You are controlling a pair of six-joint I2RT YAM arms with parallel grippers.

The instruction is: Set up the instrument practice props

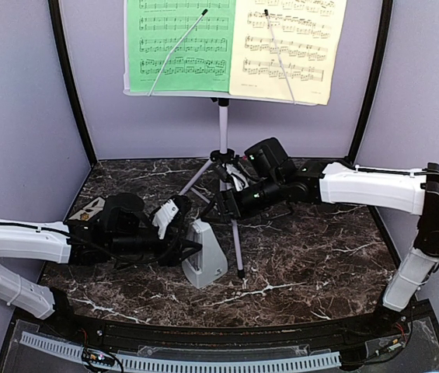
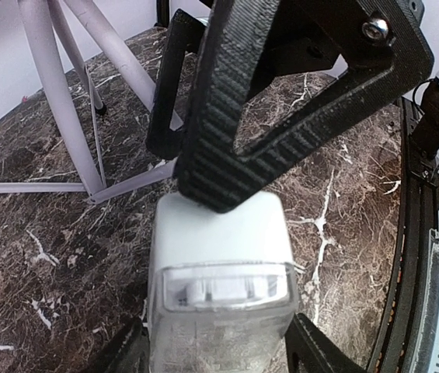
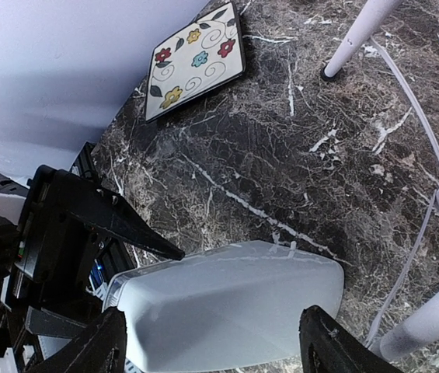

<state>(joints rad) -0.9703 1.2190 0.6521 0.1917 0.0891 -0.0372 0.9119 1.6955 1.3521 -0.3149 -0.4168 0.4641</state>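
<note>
Left wrist: metronome (image 2: 219, 287) between fingers (image 2: 318, 354) of left pincer (image 2: 217, 346), grip or gap unclear.

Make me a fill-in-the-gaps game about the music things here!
The music stand holds ____ sheets.
The green sheet is to the ____ of the pale-yellow sheet.
The grey metronome stands on the marble ____.
The square tile is painted with ____.
Missing words: two, left, table, flowers.
</note>
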